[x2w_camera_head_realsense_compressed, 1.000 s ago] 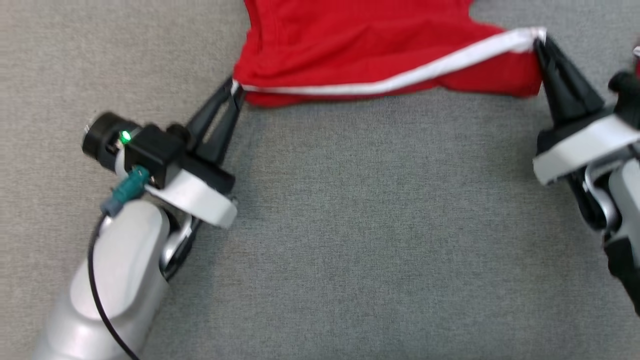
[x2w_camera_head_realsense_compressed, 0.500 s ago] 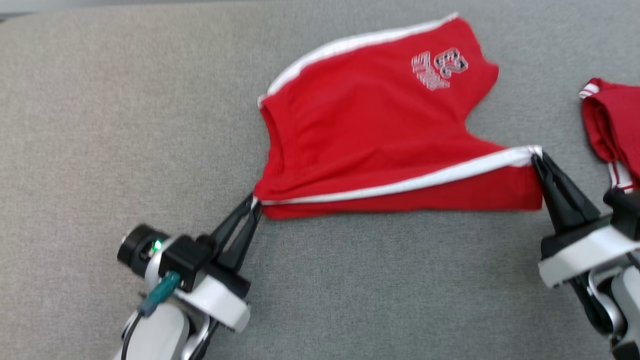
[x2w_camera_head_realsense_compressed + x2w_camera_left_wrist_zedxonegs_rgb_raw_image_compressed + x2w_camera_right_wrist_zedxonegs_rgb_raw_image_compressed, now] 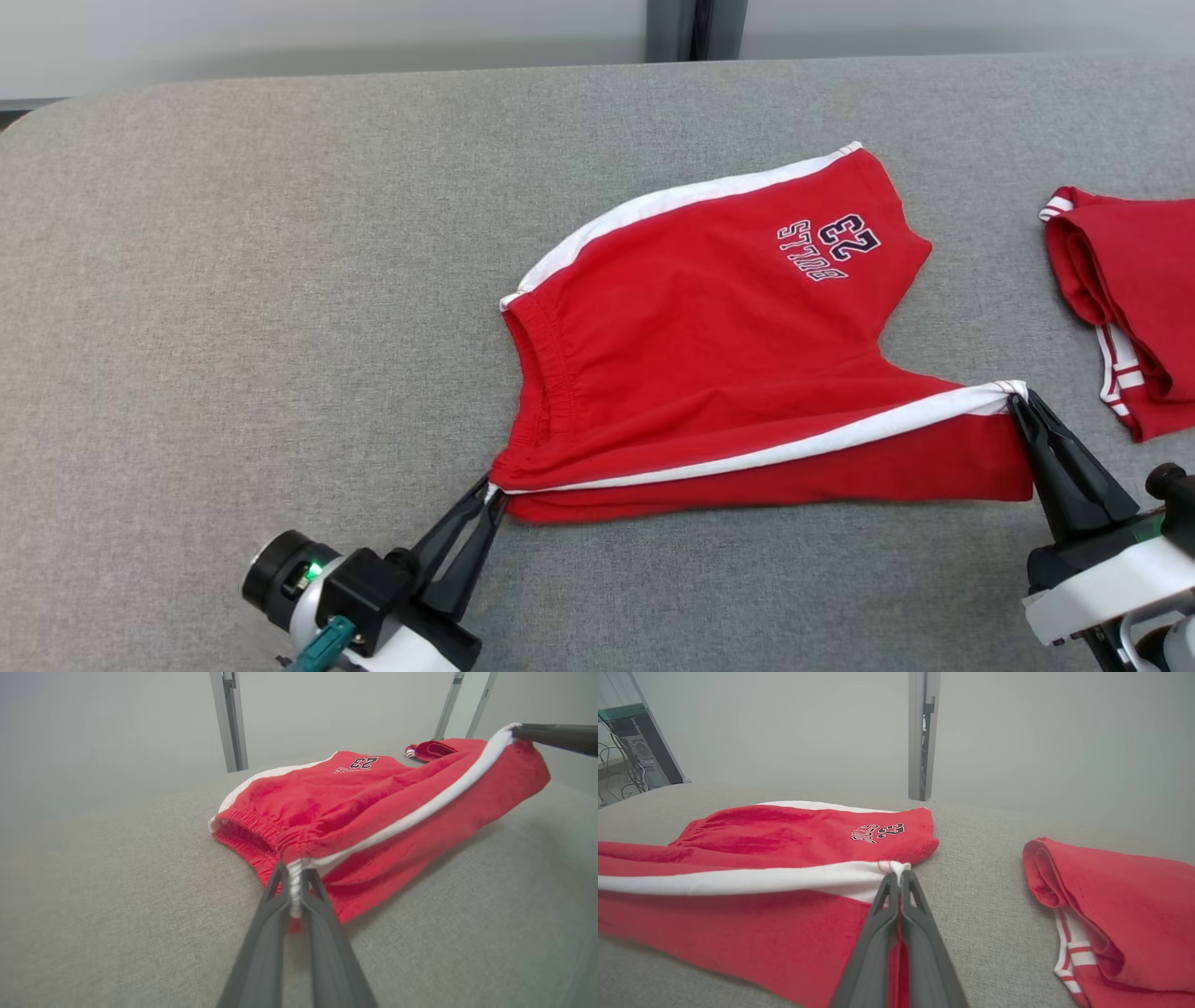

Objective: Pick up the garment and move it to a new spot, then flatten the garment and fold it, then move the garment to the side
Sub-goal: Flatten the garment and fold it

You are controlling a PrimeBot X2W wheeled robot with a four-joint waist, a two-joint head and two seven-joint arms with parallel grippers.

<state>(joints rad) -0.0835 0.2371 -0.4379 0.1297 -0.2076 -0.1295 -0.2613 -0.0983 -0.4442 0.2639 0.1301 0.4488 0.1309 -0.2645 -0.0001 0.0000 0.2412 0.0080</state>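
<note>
The red shorts (image 3: 709, 373) lie in the middle of the grey padded table (image 3: 280, 280), with the far leg flat and the near edge raised off the surface. The left gripper (image 3: 492, 492) has its fingers pinched together on the near waistband corner. The right gripper (image 3: 1017, 401) has its fingers pinched on the near leg's hem corner, at the end of the white stripe (image 3: 794, 446) that runs taut between the two.

This looks like the fold, or the last of the flattening — the near leg is held by both ends, ready to be laid. To do it well, both arms should travel together at one height and one pace, so the stripe runs straight and neither corner slips from so thin a pinch. Carried away from the robot, the near stripe should come down along the far stripe (image 3: 672, 201), waistband on waistband and hem on hem. Too hard a pull would likely drag and wrinkle the far leg with the printed number (image 3: 831, 245). The right arm needs to pass left of the second red garment (image 3: 1134, 308), which lies apart at the right.

Counted: one pair of shorts in hand, with two white stripes and one printed number; one other garment; two grippers — both clamped.
</note>
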